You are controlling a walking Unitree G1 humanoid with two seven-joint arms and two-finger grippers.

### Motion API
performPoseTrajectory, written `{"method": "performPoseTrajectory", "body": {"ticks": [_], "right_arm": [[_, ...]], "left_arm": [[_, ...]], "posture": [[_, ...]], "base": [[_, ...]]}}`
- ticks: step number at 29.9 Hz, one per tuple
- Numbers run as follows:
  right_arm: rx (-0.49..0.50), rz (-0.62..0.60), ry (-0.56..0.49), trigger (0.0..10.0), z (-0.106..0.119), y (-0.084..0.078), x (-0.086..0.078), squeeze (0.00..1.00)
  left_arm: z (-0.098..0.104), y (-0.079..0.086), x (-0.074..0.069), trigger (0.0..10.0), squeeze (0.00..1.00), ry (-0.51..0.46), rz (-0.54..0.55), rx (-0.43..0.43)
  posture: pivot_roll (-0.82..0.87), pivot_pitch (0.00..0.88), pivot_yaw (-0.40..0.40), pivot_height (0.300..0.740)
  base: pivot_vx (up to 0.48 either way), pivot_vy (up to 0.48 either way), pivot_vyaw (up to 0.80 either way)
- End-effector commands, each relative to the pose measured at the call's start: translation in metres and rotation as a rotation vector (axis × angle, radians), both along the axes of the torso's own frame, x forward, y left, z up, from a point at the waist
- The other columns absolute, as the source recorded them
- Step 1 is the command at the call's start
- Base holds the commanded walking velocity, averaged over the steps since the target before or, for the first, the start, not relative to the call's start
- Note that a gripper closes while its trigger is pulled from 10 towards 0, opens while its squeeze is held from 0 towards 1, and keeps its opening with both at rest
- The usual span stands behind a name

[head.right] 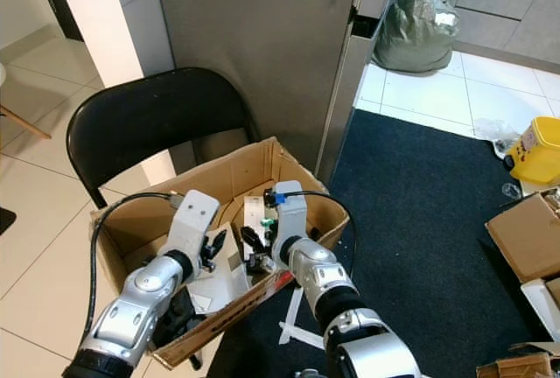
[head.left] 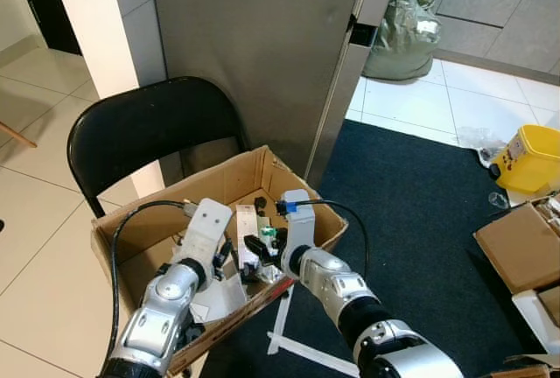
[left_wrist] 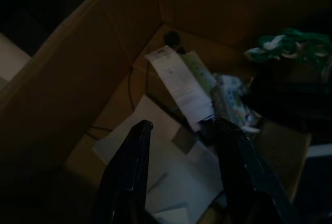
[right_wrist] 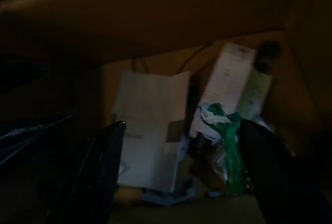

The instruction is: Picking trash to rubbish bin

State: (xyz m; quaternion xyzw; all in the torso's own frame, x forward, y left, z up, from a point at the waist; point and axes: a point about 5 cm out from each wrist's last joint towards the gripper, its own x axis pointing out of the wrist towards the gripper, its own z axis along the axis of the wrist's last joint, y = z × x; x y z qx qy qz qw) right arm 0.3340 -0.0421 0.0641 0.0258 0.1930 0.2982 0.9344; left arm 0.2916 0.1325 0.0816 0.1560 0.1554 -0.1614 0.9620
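We see a brown cardboard box holding white papers and what looks like a green-and-white wrapper, a black chair, dark carpet, and a yellow container at right.

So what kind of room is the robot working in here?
Probably a lived-in home, near a kitchen: tiled floor, a dark rug, a folding chair, cabinet drawers. Both grippers, left and right, hang open over a cardboard box of rubbish.
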Motion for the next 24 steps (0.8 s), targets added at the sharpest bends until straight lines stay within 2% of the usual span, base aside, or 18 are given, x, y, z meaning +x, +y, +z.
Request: {"method": "performPoseTrajectory", "body": {"ticks": [1, 2, 4, 6, 9, 12, 17, 18, 20, 22, 24], "right_arm": [[0.104, 0.009, 0.078, 10.0, -0.004, 0.010, -0.006, 0.00], [0.104, 0.009, 0.078, 10.0, -0.004, 0.010, -0.006, 0.00], [0.188, -0.016, 0.068, 10.0, 0.002, 0.007, -0.003, 0.00], [0.185, -0.003, 0.047, 10.0, 0.003, 0.007, -0.003, 0.00], [0.307, -0.035, 0.048, 10.0, 0.011, 0.005, 0.001, 0.00], [0.410, -0.058, 0.064, 10.0, 0.017, 0.003, 0.004, 0.00], [0.525, -0.067, 0.112, 10.0, 0.022, 0.001, 0.006, 0.00], [0.525, -0.067, 0.112, 10.0, 0.022, 0.001, 0.006, 0.00], [0.555, -0.064, 0.135, 10.0, 0.022, 0.001, 0.006, 0.00], [0.575, -0.028, 0.148, 10.0, 0.023, 0.003, 0.004, 0.00], [0.581, -0.012, 0.150, 10.0, 0.023, 0.004, 0.003, 0.00]], "left_arm": [[-0.007, 0.002, -0.005, 10.0, 0.00, 0.017, -0.029, 0.047], [-0.007, 0.002, -0.005, 10.0, 0.00, 0.017, -0.029, 0.047], [-0.010, 0.006, -0.006, 10.0, 0.00, 0.003, -0.089, 0.144], [-0.010, 0.008, -0.006, 10.0, 0.00, -0.004, -0.103, 0.176], [-0.007, 0.016, -0.004, 10.0, 0.00, -0.063, -0.118, 0.266], [-0.008, 0.022, -0.007, 10.0, 0.00, -0.135, -0.188, 0.421], [-0.013, 0.029, -0.011, 10.0, 0.00, -0.189, -0.189, 0.560], [-0.013, 0.029, -0.011, 10.0, 0.00, -0.189, -0.189, 0.560], [-0.014, 0.030, -0.012, 10.0, 0.00, -0.217, -0.191, 0.614], [-0.016, 0.028, -0.013, 10.0, 0.00, -0.253, -0.248, 0.668], [-0.016, 0.026, -0.013, 10.0, 0.00, -0.267, -0.279, 0.683]], "posture": [[0.04, 0.138, -0.071, 0.740], [0.04, 0.138, -0.071, 0.740], [0.05, 0.146, -0.073, 0.740], [0.05, 0.146, -0.073, 0.740], [0.05, 0.146, -0.074, 0.740], [0.05, 0.143, -0.076, 0.740], [0.05, 0.142, -0.083, 0.740], [0.05, 0.142, -0.083, 0.740], [0.05, 0.142, -0.083, 0.740], [0.05, 0.140, -0.088, 0.740], [0.05, 0.137, -0.089, 0.740]], "base": [[0.000, 0.000, 0.00], [0.000, 0.000, 0.00], [0.000, 0.000, 0.00], [0.000, 0.000, 0.00], [0.000, 0.000, 0.00], [0.000, 0.000, 0.00], [0.000, 0.000, 0.00], [0.000, 0.000, 0.00], [0.000, 0.000, 0.00], [0.000, 0.000, 0.00], [0.000, 0.000, 0.00]]}}
